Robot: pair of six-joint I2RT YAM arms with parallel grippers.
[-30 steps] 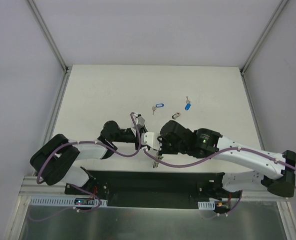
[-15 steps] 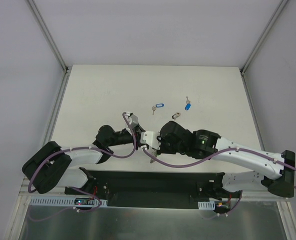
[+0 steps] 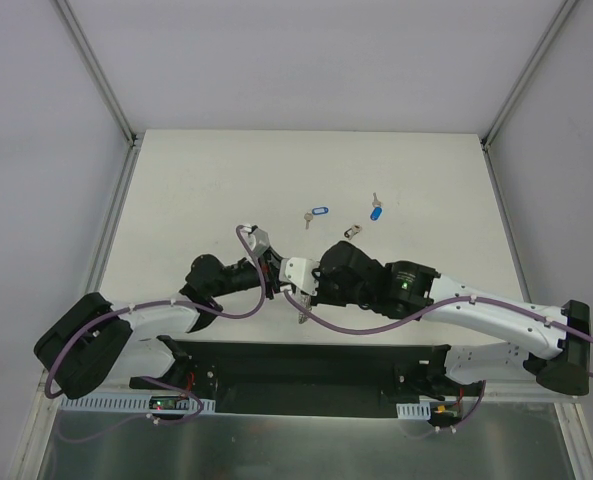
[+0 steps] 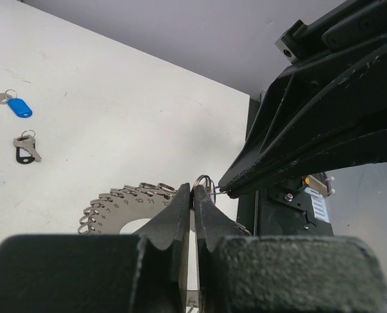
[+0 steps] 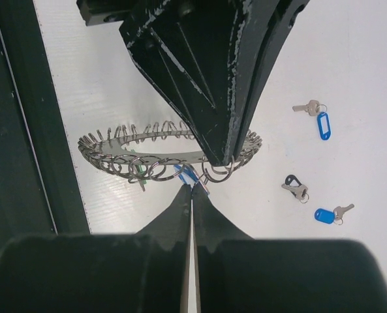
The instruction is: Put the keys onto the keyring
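Observation:
The keyring, a flat grey disc rimmed with small split rings, hangs well above the table near its front edge. My left gripper is shut on one small ring at its rim; that ring shows at the left fingertips. My right gripper is shut on a blue-tagged key right beside that ring. In the top view both grippers meet, and only a sliver of the keyring shows. Three keys lie on the table: two blue-tagged and one dark-tagged.
The black base strip runs along the near edge just in front of the keyring. The loose keys lie a short way beyond the grippers: blue-tagged key, dark-tagged key. White walls and metal posts bound the table.
Both grippers and the keyring have shifted a little left, the left gripper also away from the near edge. The left arm's elbow has swung out to the left. Both grips have held.

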